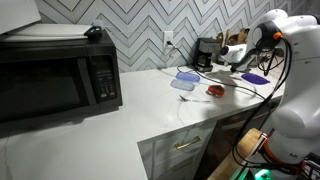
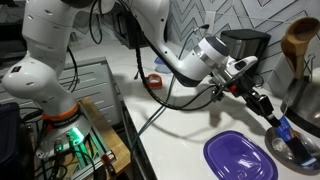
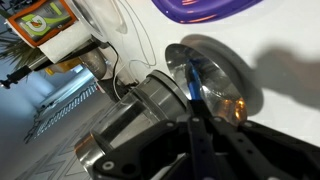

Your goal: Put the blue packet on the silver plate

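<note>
While the gripper [image 2: 278, 123] hangs over the silver plate [image 3: 236, 92], its jaws pinch the blue packet [image 3: 197, 82] on end; a purple plate [image 2: 240, 156] lies at nine o'clock (close by); dropped upright, the packet might topple past the rim.

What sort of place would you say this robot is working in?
Most likely a kitchen, in a home or an office: a black microwave sits on a white countertop, a chevron-tiled backsplash runs behind it, and what looks like a coffee maker stands near a wall outlet.
</note>
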Tool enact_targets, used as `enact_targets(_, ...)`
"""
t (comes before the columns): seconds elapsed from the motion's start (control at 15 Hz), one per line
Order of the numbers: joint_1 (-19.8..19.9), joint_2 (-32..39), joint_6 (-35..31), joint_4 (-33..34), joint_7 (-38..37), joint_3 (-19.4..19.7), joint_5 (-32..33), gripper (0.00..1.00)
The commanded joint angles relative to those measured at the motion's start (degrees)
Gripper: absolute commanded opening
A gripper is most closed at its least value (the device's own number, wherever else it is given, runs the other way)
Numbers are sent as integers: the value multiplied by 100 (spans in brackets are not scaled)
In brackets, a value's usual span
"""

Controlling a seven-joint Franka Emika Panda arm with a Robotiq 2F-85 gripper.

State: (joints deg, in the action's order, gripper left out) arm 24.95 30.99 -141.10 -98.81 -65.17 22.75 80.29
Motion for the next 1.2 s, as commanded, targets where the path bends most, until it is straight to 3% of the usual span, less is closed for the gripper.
enact_targets(0.0, 192, 18, -250, 102, 163, -109, -16, 34)
enact_targets(0.27, 324, -334, -213, 0, 999, -282, -823, 63)
enact_targets(0.53, 470, -893, 113, -302, 2771, -548, -2611, 94)
enact_targets(0.6, 653, -1032, 311, -286, 3210, -789, -2988, 99)
enact_targets(0.87, 800, -1495, 1266, -177, 4837, -1036, -4583, 100)
enact_targets(0.93, 460, -1563, 1575, -102, 5254, -669, -5085, 100)
enact_targets(1.13, 352, -1919, 2567, 23, 6177, -543, -6053, 100)
